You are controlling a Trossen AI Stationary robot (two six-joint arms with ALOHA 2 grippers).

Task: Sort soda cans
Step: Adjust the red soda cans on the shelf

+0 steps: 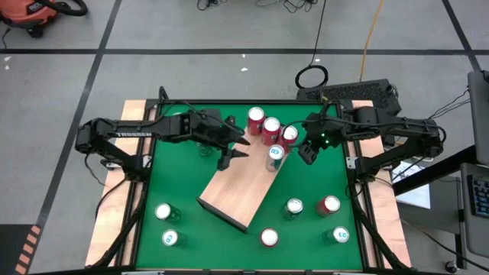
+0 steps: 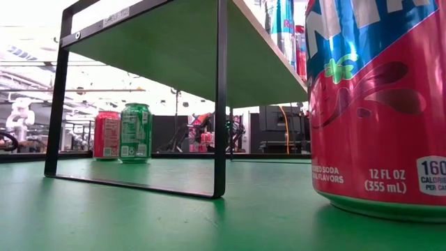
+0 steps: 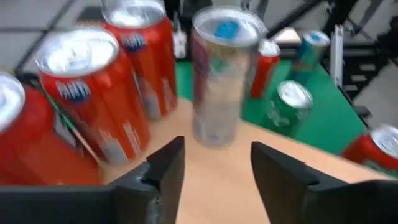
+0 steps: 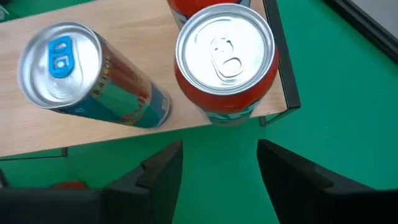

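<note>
While we scan the green table (image 1: pixel 191 229) from left to right in the high view, we count ten standing cans: two green ones (image 1: pixel 163 212) near the front left, three red ones (image 1: pixel 271 126) bunched at the far end of the raised wooden shelf (image 1: pixel 229 191), one blue-tabbed slim can (image 1: pixel 275 156) just in front of them on the shelf, and a green can (image 1: pixel 293 207), two red cans (image 1: pixel 329 205) and a teal can (image 1: pixel 339 235) spread over the front right; one more can seems to sit under the left arm, though we cannot tell its colour. Our left gripper (image 1: pixel 235 147) hovers over the shelf's far left part, fingers (image 3: pixel 165 171) parted with nothing between them, facing the slim can. Our right gripper (image 1: pixel 309 149) hangs just off the shelf's right edge beside the nearest red can (image 4: pixel 225 59), jaws apart and empty. Bare green cloth lies open between the front cans and along the table's left edge, while the shelf's near half is bare wood
</note>
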